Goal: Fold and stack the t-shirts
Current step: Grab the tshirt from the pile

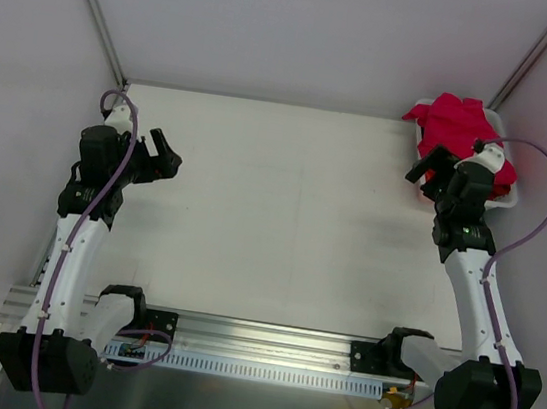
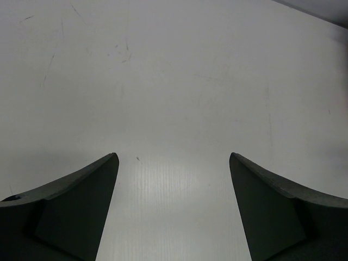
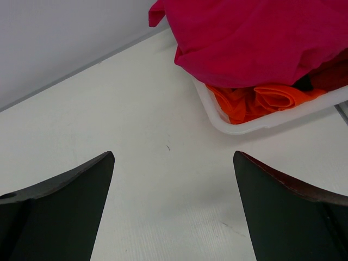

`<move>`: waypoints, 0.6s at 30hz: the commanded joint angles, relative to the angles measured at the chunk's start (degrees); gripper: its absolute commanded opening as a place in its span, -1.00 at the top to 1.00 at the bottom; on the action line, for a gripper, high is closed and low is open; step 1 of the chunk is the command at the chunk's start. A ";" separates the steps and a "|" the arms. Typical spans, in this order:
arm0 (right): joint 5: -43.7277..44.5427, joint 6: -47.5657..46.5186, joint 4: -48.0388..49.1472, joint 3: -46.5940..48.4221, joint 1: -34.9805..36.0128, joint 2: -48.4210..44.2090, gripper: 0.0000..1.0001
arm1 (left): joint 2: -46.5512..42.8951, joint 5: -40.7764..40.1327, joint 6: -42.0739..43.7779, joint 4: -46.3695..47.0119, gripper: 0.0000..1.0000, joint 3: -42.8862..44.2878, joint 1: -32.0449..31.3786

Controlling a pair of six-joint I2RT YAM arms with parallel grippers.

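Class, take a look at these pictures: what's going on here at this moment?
Nothing is held yet. The right arm reaches toward the white basket at the far right corner of the table, jaws open and empty. A crimson-pink t-shirt lies heaped over the basket, an orange t-shirt beneath it. The left arm hovers over the table, jaws open.

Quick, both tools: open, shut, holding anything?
Left tool: open, holding nothing.
Right tool: open, holding nothing; the crimson-pink t-shirt lies ahead in the white basket.
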 commanded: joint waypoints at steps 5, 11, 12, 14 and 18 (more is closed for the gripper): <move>13.79 -1.29 -4.43 7.43 -0.99 1.64 -0.93 | -0.11 1.22 1.97 1.22 -0.70 0.53 0.52; 15.40 -8.41 -7.94 17.97 -5.12 9.11 -0.93 | 1.03 1.14 2.67 1.40 -0.74 1.41 0.60; 15.48 -9.03 -8.12 19.11 -5.30 9.90 -0.93 | 1.12 1.31 2.85 1.40 -0.76 1.67 0.52; 15.40 -10.52 -8.04 21.92 -6.09 12.19 -0.93 | 1.21 1.84 2.94 1.40 -0.79 2.02 0.52; 12.77 -11.93 -9.79 27.20 -8.19 17.11 -0.93 | 1.38 2.63 2.32 1.57 -0.82 2.38 0.52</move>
